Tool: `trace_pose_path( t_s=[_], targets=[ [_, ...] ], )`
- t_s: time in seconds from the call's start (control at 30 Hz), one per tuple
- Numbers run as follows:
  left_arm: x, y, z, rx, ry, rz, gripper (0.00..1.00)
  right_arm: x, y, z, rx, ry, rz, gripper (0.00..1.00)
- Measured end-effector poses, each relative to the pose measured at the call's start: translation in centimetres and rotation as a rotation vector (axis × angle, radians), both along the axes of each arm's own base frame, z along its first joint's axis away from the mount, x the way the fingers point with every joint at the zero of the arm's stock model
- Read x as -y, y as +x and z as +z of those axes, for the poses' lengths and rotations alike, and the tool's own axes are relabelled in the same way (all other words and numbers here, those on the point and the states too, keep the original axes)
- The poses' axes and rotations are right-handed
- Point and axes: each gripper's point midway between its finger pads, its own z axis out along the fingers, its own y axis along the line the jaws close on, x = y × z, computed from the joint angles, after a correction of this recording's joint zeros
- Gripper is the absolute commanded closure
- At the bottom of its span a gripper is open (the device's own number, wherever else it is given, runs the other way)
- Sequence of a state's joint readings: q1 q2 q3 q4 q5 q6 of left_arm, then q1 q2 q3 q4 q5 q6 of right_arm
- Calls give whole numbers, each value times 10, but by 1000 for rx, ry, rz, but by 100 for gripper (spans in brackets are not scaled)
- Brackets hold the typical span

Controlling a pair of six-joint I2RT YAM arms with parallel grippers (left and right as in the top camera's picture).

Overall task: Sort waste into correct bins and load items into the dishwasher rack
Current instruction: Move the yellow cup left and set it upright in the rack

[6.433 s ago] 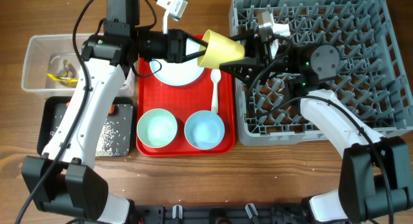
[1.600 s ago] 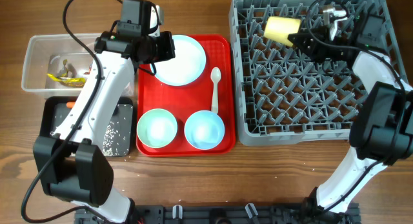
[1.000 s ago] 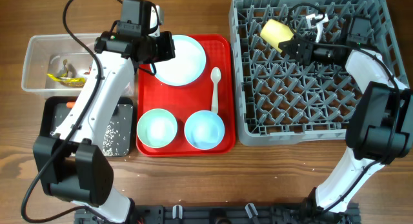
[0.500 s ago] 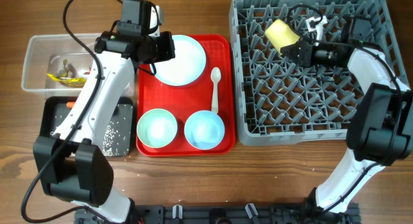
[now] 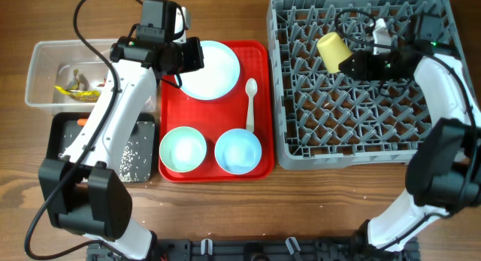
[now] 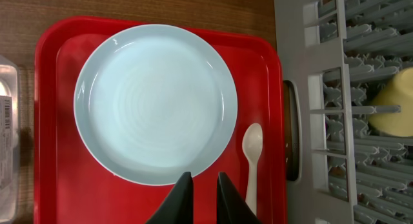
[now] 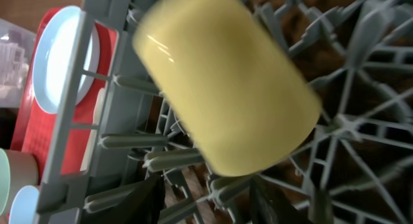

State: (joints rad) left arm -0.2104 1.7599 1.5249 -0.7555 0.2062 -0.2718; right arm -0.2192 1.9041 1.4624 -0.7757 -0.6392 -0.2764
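The small yellow cup (image 5: pixel 331 50) (image 7: pixel 226 82) lies tilted on the pegs in the far left part of the grey dishwasher rack (image 5: pixel 361 157). My right gripper (image 5: pixel 353 63) (image 7: pixel 208 195) is just right of the cup, open, with nothing between its fingers. My left gripper (image 5: pixel 192 56) (image 6: pixel 201 179) hovers shut and empty over the left side of the pale blue plate (image 5: pixel 210 69) (image 6: pixel 155 101). On the red tray (image 5: pixel 169 103) also lie a white spoon (image 5: pixel 250 103) (image 6: pixel 251 153) and one pale green and one pale blue bowl (image 5: pixel 183 150) (image 5: pixel 238 150).
A clear tub (image 5: pixel 45 58) at the far left holds a yellow scrap and other waste. In front of it a black tray (image 5: pixel 60 152) holds white rice grains and an orange carrot piece. The rack's upright pegs (image 7: pixel 122 141) crowd round my right fingers.
My right gripper has moved down to the rack with the yellow cup, which now rests on the rack pegs. The left arm has moved down and to the side.
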Motion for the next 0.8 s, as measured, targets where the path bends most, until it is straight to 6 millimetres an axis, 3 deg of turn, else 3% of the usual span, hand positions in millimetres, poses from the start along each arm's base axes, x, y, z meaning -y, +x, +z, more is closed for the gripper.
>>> trace_pose_path(
  t_s=[0.1,0.2,0.33,0.43,0.57,0.63,0.8],
  targets=[
    [0,0,0,0,0,0,87,2,-2,23,35,-15,-26,71],
    [0,0,0,0,0,1,87,2,7,50,131,-18,-43,94],
    [0,1,0,3,0,0,86,-5,28,73,261,-27,-34,96],
    [0,1,1,4,-1,1,86,-31,47,89,383,-55,21,96],
    [0,1,0,2,0,1,85,-63,65,89,469,-140,67,95],
    [-2,2,0,6,12,8,83,-73,75,74,472,-200,68,96],
    [-5,2,-1,8,24,17,82,-57,88,38,416,-335,-1,96]
  ],
)
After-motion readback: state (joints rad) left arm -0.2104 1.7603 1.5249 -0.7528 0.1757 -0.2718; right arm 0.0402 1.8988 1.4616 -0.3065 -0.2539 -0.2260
